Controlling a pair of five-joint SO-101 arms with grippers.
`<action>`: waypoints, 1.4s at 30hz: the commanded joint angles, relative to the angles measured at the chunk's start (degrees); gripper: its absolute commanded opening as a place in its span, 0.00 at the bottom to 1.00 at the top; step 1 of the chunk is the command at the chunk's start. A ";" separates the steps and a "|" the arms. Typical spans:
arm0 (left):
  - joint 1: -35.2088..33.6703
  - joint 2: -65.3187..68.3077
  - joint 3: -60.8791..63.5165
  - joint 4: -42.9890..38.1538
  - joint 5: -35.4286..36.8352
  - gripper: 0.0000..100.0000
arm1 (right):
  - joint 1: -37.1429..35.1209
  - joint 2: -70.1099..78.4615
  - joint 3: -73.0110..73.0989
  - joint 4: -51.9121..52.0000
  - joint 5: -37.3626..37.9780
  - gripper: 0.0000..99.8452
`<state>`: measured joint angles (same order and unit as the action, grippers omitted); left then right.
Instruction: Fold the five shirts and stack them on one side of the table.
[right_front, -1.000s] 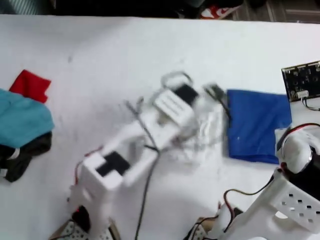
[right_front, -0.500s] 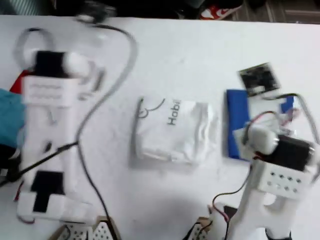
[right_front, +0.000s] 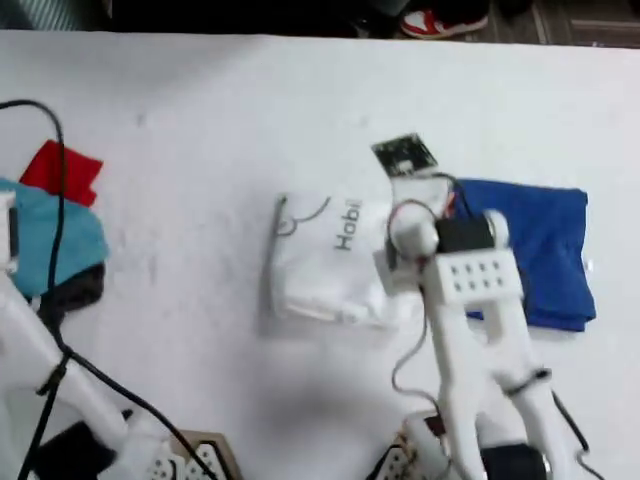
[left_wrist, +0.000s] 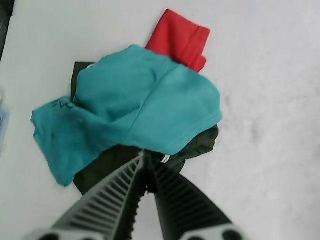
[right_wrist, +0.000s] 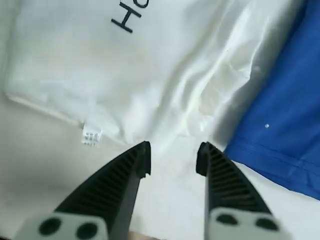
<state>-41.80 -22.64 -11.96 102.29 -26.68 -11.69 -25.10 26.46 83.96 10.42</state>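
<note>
A folded white shirt with dark lettering lies mid-table, and a folded blue shirt lies just right of it. At the left edge a teal shirt is heaped over a red one and a dark one. My right gripper is open, hanging above the white shirt's rumpled edge where it meets the blue shirt. My left gripper is shut with nothing in it, its tips just above the teal shirt's near hem, over the dark shirt; the red shirt lies beyond.
The right arm covers the gap between the white and blue shirts. The left arm and its black cable rise along the left edge. Bare white table stretches across the back and centre-left. A shoe sits past the far edge.
The left arm swung from over the white shirt to the pile at the left edge. The right arm came in from the right edge to the seam between white and blue shirts.
</note>
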 joint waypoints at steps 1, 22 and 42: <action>-4.70 -2.07 0.88 -0.09 -0.53 0.02 | -1.36 7.60 -8.53 -2.68 -3.78 0.18; -9.27 -1.89 1.49 -4.22 -0.62 0.02 | 4.97 46.29 -40.35 -5.76 -6.42 0.18; -9.54 -2.33 6.51 -7.30 -0.62 0.02 | 10.33 49.27 -50.11 2.59 13.27 0.02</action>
<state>-51.12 -22.99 -5.45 95.87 -26.68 -3.69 26.51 -19.08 85.45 17.63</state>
